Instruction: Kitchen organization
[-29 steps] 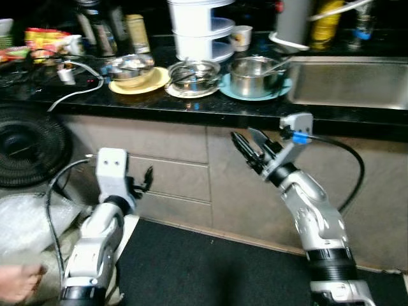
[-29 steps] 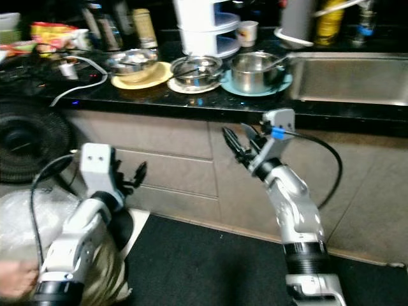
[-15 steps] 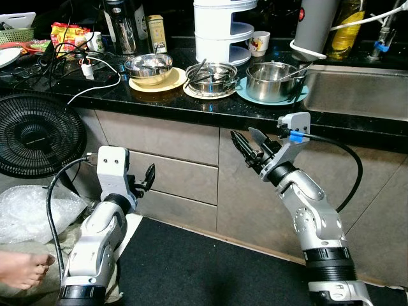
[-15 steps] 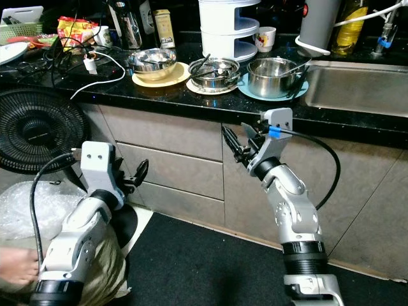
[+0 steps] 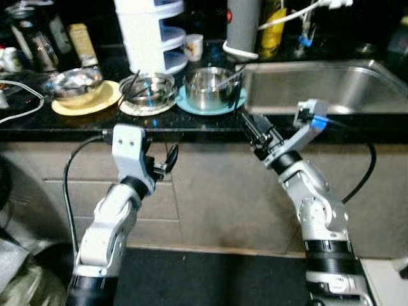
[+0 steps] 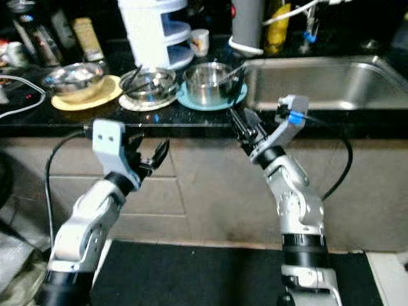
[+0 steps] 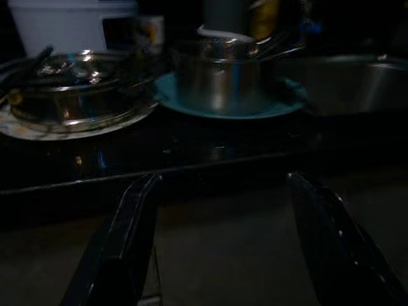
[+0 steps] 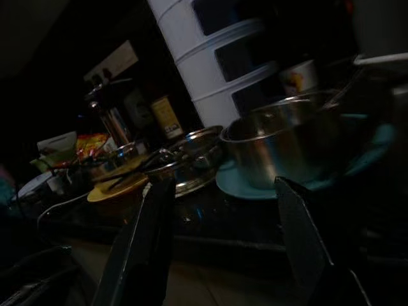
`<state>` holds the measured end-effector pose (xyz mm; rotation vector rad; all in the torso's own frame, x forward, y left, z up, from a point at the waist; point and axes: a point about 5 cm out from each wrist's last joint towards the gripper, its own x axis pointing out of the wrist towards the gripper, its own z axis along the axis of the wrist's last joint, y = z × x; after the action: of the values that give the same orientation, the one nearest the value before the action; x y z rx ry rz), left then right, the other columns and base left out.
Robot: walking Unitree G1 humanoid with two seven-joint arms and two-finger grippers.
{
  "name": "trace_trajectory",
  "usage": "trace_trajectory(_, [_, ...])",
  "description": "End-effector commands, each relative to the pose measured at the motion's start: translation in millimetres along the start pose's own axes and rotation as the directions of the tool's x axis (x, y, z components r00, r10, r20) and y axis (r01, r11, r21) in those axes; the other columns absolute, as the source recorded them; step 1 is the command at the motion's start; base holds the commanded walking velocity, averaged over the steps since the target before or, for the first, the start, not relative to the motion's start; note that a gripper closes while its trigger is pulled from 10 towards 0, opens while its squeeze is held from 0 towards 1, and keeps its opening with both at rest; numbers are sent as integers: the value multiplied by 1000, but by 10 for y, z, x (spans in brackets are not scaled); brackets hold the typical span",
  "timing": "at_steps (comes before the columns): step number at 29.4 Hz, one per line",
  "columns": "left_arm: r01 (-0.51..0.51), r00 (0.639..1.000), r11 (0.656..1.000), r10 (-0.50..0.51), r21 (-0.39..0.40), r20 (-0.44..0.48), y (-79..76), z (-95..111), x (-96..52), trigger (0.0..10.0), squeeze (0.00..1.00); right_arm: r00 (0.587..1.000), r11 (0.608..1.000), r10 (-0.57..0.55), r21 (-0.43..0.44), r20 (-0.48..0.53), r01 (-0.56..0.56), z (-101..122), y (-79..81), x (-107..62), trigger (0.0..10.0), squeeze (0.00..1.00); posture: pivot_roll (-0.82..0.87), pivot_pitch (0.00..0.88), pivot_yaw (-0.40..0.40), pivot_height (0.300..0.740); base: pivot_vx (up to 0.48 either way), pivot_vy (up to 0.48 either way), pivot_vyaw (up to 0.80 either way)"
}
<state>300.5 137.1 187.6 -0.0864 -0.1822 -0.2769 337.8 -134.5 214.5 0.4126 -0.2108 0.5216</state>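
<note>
While both arms are raised in front of the cabinet fronts, the black worktop (image 5: 191, 124) carries the kitchen things in a row along its front part. From the robot's left stands a steel bowl (image 5: 71, 81) on a yellow plate (image 5: 95, 102), then a shallow steel dish (image 5: 148, 88) with dark utensils lying across it on a white plate, then a steel pot (image 5: 207, 87) on a teal plate (image 5: 223, 107). A handle sticks out of the pot toward the sink. Behind them is a white tiered container (image 5: 150, 32) and a small printed cup (image 5: 193, 46). The steel sink (image 5: 319, 86) lies to the right of the teal plate, just beside it.

The left pincer (image 5: 164, 162) is held just above the height of the worktop edge, in front of the cabinet, and its fingers (image 7: 127, 242) are spread wide with nothing between them. The right pincer (image 5: 255, 131) is a little above the height of the worktop, just in front of its edge, pointing toward the pot; its fingers (image 8: 143, 242) also stand wide apart and hold nothing. A black cable (image 5: 366, 172) loops from the right wrist.
</note>
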Motion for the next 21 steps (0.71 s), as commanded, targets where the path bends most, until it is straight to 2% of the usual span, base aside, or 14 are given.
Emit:
trace_trajectory(1, [-1,1000,1000,1,2,-19,13,-18,-11,10000,0,1000,1000,0,3,-3,0,-9,4,-1,10000,0,-34,0,46,740,371,0,0])
trace_trajectory(19, [71,997,997,-72,-9,-14,-128,13,2,10000,0,1000,1000,-18,-14,8,18,37,5,44,10000,0,-34,0,45,740,380,0,0])
trace_trajectory(21, [97,995,995,-97,-20,-10,-166,17,2,10000,0,1000,1000,-10,-22,-1,10,31,21,55,10000,0,-34,0,44,740,388,0,-800])
